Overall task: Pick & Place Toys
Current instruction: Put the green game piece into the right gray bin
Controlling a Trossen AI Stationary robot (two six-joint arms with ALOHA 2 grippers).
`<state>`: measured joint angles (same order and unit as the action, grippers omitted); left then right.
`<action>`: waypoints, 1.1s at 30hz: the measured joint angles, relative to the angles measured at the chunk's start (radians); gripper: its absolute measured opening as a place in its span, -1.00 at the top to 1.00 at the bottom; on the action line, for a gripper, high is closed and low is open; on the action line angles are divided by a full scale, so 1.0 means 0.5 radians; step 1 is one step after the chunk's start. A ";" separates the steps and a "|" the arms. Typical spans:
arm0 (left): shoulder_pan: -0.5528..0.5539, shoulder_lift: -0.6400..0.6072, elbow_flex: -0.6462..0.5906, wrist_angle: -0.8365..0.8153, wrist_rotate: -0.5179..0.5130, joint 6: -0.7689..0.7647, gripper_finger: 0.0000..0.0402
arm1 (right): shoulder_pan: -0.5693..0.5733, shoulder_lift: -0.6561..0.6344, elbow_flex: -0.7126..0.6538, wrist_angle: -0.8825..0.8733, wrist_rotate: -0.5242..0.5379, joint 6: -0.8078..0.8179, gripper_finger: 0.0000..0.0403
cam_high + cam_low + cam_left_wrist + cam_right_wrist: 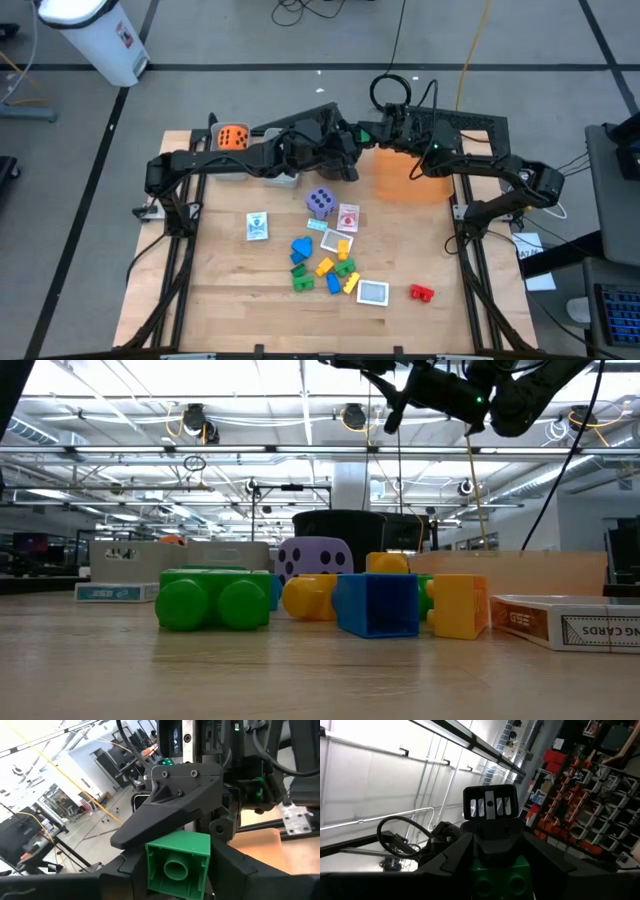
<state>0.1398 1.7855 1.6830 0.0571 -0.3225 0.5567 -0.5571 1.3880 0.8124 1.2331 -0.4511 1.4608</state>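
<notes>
A green block (177, 870) is up in the air over the table's far middle, between both grippers. My left gripper (347, 150) comes from the left and my right gripper (385, 135) from the right; they meet tip to tip. In the left wrist view the block's hollow underside faces the camera. The right wrist view shows the green block (502, 877) from its studded top. On the table lie a purple die (320, 201), picture cards (257, 226) and a heap of coloured blocks (325, 268). An orange die (233, 137) sits at the far left. My left gripper has the green block's two opposite side walls (150, 870) between its two fingers, coming level from the table's left. The block is lifted clear, its open underside toward this wrist. My right gripper holds the same block by its side walls (480, 872) between its fingers, slanting up from the table's right. The studs face this wrist and the block is clear of the table.
A red block (421, 292) and a card (372, 292) lie near the front right. An orange-tinted bin (410, 180) stands under the right arm, and a grey bin (280, 178) under the left arm. A black pot (340, 530) shows beyond the toys.
</notes>
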 joint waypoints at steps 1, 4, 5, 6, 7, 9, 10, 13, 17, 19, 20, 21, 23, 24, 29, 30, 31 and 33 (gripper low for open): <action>0.000 -0.013 0.000 -0.017 0.013 -0.017 0.17 | 0.000 0.000 0.000 0.002 -0.004 0.000 0.24; 0.000 -0.040 -0.001 -0.046 0.070 -0.069 0.22 | 0.001 0.001 0.001 0.046 -0.012 0.008 0.23; 0.000 -0.048 -0.001 -0.055 0.075 -0.087 0.24 | 0.001 0.001 0.001 0.054 -0.015 0.016 0.23; 0.000 -0.055 -0.001 -0.064 0.078 -0.093 0.24 | 0.001 0.001 0.001 0.055 -0.019 0.018 0.23; 0.000 -0.058 -0.001 -0.066 0.079 -0.092 0.24 | 0.001 0.001 0.001 0.056 -0.026 0.018 0.23; 0.000 -0.061 -0.001 -0.067 0.078 -0.086 0.24 | 0.000 0.001 0.002 0.063 -0.039 0.018 0.23; 0.002 -0.061 -0.001 -0.068 0.078 -0.086 0.24 | -0.001 0.001 0.002 0.064 -0.045 0.018 0.23; 0.015 -0.080 -0.001 -0.075 0.058 -0.088 0.19 | -0.009 0.001 -0.001 0.085 -0.041 0.026 0.19; 0.054 -0.202 0.063 -0.035 0.016 -0.094 0.19 | -0.054 -0.003 -0.002 0.150 -0.010 0.047 0.06; 0.082 -0.220 0.095 -0.112 0.029 -0.113 0.23 | -0.084 -0.002 -0.003 0.188 -0.025 0.081 -0.01; 0.095 -0.218 0.115 -0.157 0.033 -0.133 0.24 | -0.107 -0.003 -0.003 0.208 -0.036 0.086 -0.05; 0.109 -0.211 0.131 -0.226 0.046 -0.146 0.24 | -0.129 -0.011 -0.003 0.216 -0.036 0.088 -0.08; 0.146 -0.222 0.171 -0.376 0.062 -0.172 0.24 | -0.171 -0.026 -0.003 0.220 -0.024 0.090 -0.14; 0.166 -0.234 0.205 -0.407 0.061 -0.180 0.24 | -0.189 -0.037 -0.003 0.219 -0.027 0.089 -0.16; 0.307 -0.319 0.386 -0.820 0.060 -0.311 0.19 | -0.241 -0.077 -0.003 0.214 -0.047 0.073 -0.20; 0.340 -0.320 0.413 -0.943 0.070 -0.348 0.20 | -0.248 -0.084 -0.003 0.210 -0.047 0.062 -0.20; 0.374 -0.320 0.441 -1.057 0.099 -0.387 0.21 | -0.252 -0.086 -0.003 0.208 -0.047 0.042 -0.20; 0.445 -0.320 0.496 -1.172 0.201 -0.477 0.24 | -0.252 -0.086 -0.003 0.206 -0.048 0.002 -0.20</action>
<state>0.3622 1.6254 1.9311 -0.5290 -0.2219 0.3181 -0.6830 1.3449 0.8108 1.3363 -0.4749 1.4617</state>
